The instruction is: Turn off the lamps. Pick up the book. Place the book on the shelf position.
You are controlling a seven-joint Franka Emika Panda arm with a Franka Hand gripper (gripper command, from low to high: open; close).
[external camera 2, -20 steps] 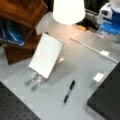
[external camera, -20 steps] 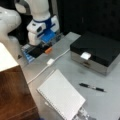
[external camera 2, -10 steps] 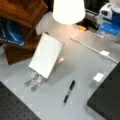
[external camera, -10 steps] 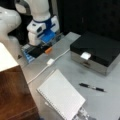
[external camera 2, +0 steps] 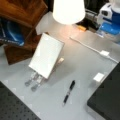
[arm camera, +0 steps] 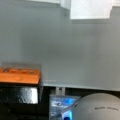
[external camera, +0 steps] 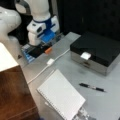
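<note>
The book (external camera: 61,96) is a white-grey pad with a dotted binding edge, leaning tilted on a small stand in both front views (external camera 2: 46,55). The lamp (external camera 2: 68,10) glows brightly; its shade (external camera: 6,58) also shows at a front view's left. The dark reddish-brown shelf block (external camera: 15,96) stands beside the book (external camera 2: 22,15). My gripper (external camera: 40,47) hangs low at the table's back, right by an orange switch (external camera: 48,50) on a black base. In the wrist view that orange switch (arm camera: 20,75) lies at lower left; my fingers do not show there.
A white cable with an inline switch (external camera: 50,61) runs across the table (external camera 2: 104,53). A black pen (external camera: 91,87) lies near the book. A black flat box (external camera: 97,48) with a white label (external camera: 85,55) stands at a front view's right.
</note>
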